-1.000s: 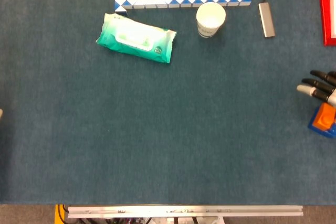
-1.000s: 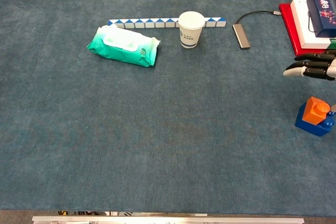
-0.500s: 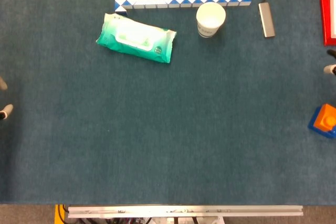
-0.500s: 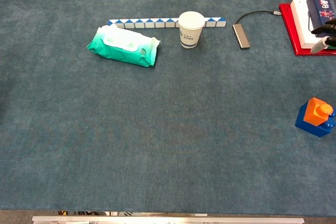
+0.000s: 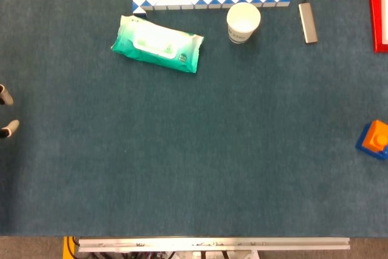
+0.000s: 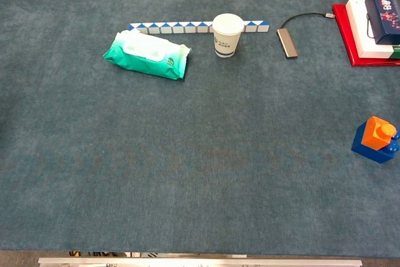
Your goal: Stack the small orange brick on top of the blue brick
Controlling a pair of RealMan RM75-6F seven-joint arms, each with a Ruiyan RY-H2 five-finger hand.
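Observation:
The small orange brick [image 5: 378, 134] sits on top of the blue brick [image 5: 368, 147] at the table's right edge; the chest view shows the same orange brick [image 6: 379, 132] on the blue brick [image 6: 367, 147], with nothing touching them. Of my left hand [image 5: 6, 112] only two light fingertips [image 5: 10, 128] poke in at the far left edge of the head view, spread apart and holding nothing. It is far from the bricks. My right hand shows in neither view.
A green wipes pack [image 5: 157, 43] lies at the back left. Behind it runs a blue-white zigzag strip [image 5: 209, 3], with a paper cup [image 5: 243, 22] beside it. A grey adapter with cable [image 5: 308, 22] and a stack of boxes [image 6: 370, 24] occupy the back right.
My right hand has pulled away from the stacked bricks and left both views. Left fingertips have come in at the left edge of the head view.

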